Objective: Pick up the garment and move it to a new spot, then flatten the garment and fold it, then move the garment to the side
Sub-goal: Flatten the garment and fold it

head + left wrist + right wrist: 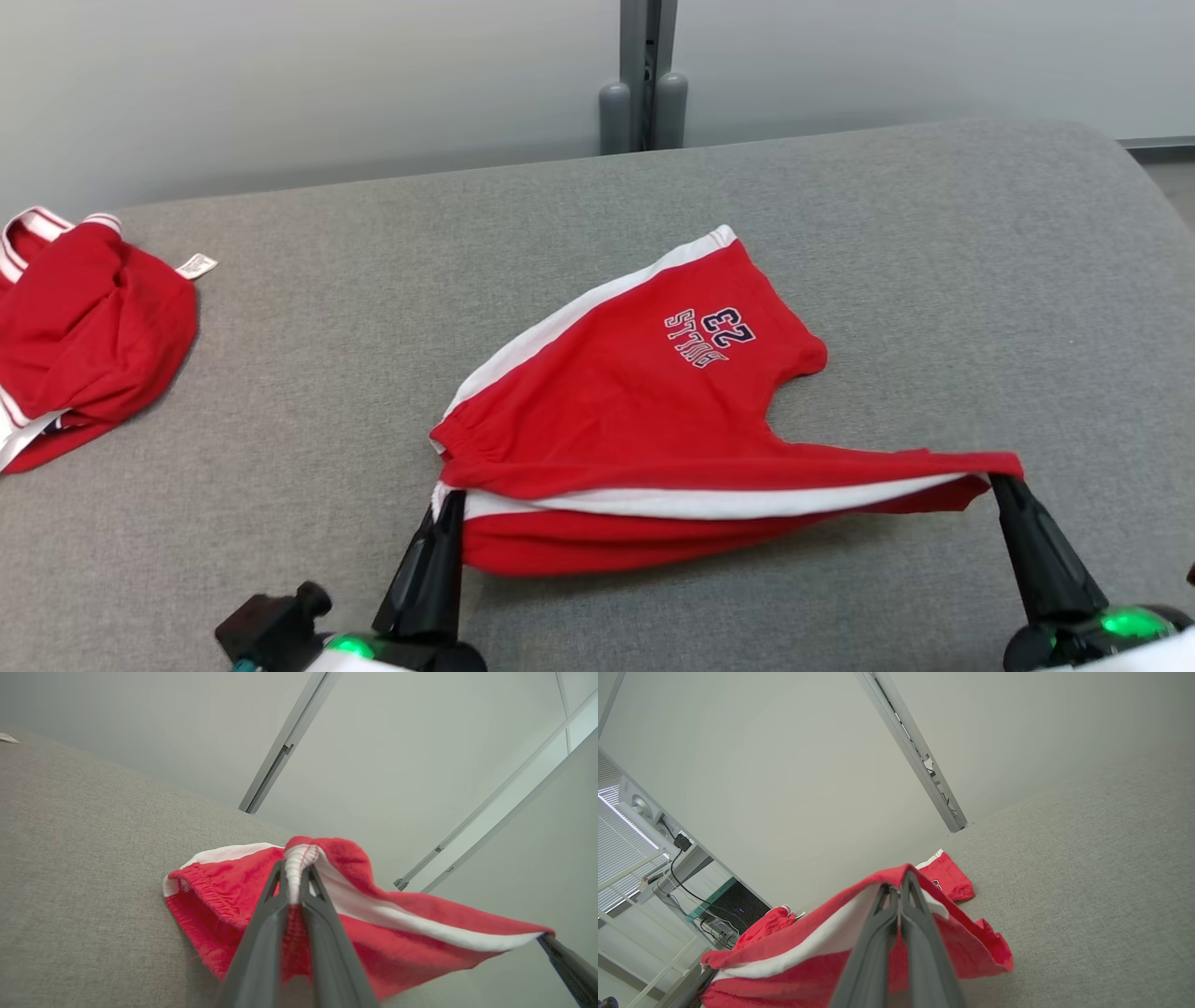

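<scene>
Near the front edge of the worktop, a pair of red shorts with white side stripes is held up by its near edge. The far leg, which carries the dark printed lettering, lies on the grey surface.

Left hand: fingers pressed together on a bunched fold of the elastic band at the left corner of the shorts. The left wrist view confirms white and red cloth pinched between the two fingers.

Right hand: fingers pinched on the opposite corner. The right wrist view shows them closed tight on the cloth.

Assessment: the two hands stand well apart, so the lifted edge runs nearly straight and taut between them. Holding both corners this way should keep the cloth from crumpling. It appears suited to drawing the shorts flat or carrying the near edge over for a fold. A doubled layer shows beneath the lifted edge. Whether this is a finished fold cannot be determined.

Surface: grey woven covering, even, with a rounded far right corner. A second red garment lies crumpled at the far left, well apart from the shorts, with a white label showing.

Room: a plain pale wall with a grey upright post stands behind the worktop. Window blinds and trailing cables are visible to one side.
</scene>
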